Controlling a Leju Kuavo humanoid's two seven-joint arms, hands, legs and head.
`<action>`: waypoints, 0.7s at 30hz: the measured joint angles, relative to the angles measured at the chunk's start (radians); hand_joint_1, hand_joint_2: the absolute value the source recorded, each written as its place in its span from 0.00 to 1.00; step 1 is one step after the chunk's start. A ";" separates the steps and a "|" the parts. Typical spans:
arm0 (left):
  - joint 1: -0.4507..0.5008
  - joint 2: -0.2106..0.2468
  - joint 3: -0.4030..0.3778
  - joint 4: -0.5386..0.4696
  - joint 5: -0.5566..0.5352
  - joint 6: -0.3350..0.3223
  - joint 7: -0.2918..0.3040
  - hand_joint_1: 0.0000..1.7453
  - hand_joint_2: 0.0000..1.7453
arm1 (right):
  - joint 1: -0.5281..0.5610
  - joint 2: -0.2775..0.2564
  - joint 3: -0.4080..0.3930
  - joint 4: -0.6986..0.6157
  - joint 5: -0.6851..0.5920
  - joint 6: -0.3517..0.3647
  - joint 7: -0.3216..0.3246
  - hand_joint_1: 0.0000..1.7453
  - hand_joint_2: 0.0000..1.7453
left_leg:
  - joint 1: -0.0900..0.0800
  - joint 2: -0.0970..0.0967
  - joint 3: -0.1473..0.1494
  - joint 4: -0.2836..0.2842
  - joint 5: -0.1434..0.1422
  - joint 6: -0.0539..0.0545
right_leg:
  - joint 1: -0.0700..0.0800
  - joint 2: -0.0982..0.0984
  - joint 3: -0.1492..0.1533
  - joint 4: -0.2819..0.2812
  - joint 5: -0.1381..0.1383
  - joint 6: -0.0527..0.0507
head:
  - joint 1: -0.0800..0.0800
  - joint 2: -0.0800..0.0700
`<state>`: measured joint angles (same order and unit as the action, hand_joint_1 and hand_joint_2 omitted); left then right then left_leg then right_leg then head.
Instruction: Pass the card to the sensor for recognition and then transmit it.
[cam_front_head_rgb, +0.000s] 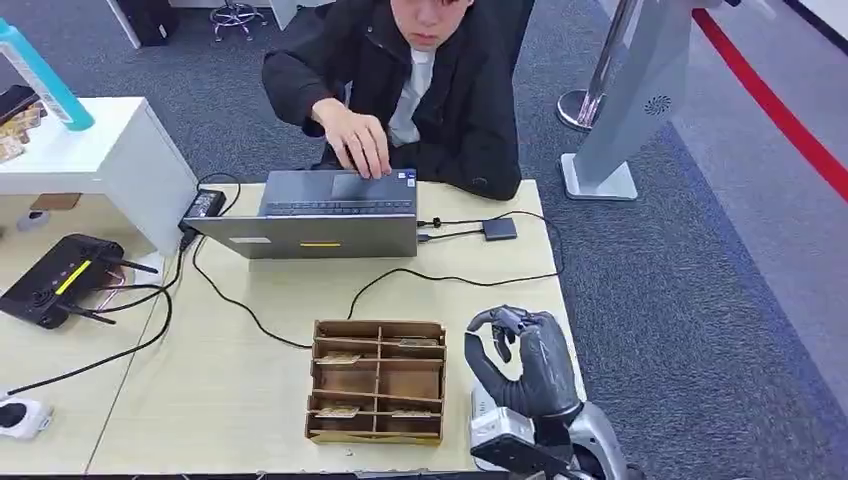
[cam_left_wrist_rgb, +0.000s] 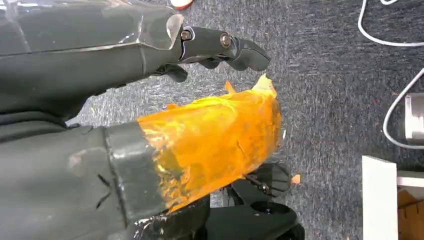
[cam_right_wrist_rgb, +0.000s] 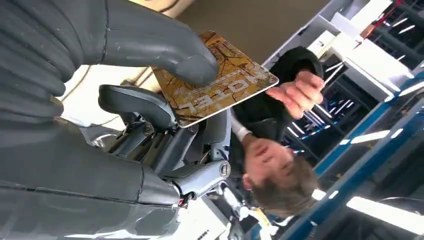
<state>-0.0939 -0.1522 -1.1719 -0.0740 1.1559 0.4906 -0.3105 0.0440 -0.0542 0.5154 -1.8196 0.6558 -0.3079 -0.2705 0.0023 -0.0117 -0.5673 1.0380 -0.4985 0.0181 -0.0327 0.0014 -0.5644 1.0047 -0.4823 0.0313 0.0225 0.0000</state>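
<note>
The gold hotel card (cam_right_wrist_rgb: 220, 82) is pinched between thumb and fingers of the right robot hand (cam_front_head_rgb: 525, 360), held up just right of the cardboard divider box (cam_front_head_rgb: 377, 381) on the desk (cam_front_head_rgb: 230, 380). Left robot hand (cam_left_wrist_rgb: 150, 100) hangs over carpet, can't tell its grip. A person (cam_front_head_rgb: 420, 80) sits at the laptop (cam_front_head_rgb: 320, 215).

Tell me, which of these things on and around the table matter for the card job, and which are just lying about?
Part of the job:
- card, pinched in the right hand
- cardboard organizer holding more cards
- small dark box wired to the laptop, possibly the sensor

Just lying about:
- black router
- power brick
- teal bottle
- grey stand
</note>
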 joint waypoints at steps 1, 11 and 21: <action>0.000 0.000 -0.001 0.000 0.000 0.000 0.001 0.00 0.00 | -0.007 0.001 0.004 0.002 0.003 0.000 0.002 1.00 1.00 | 0.000 0.000 0.000 0.000 0.000 0.000 | 0.000 0.000 0.000 0.000 0.000 0.000 | 0.000 0.000; -0.002 0.000 -0.024 0.000 0.002 0.003 0.008 0.00 0.00 | -0.068 0.009 0.045 0.052 0.032 -0.002 0.027 1.00 1.00 | 0.000 0.000 0.000 0.000 0.000 0.000 | 0.000 0.000 0.000 0.000 0.000 0.000 | 0.000 0.000; -0.004 0.000 -0.035 0.000 0.002 0.003 0.020 0.00 0.00 | -0.135 0.031 0.092 0.102 0.068 -0.001 0.064 1.00 1.00 | 0.000 0.000 0.000 0.000 0.001 -0.001 | 0.000 0.000 0.000 0.000 0.000 0.000 | 0.000 0.000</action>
<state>-0.0982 -0.1518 -1.2070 -0.0740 1.1578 0.4932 -0.2903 -0.0914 -0.0236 0.6077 -1.7174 0.7240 -0.3086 -0.2068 0.0023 -0.0116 -0.5674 1.0379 -0.4980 0.0174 -0.0327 0.0018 -0.5645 1.0049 -0.4822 0.0313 0.0221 0.0000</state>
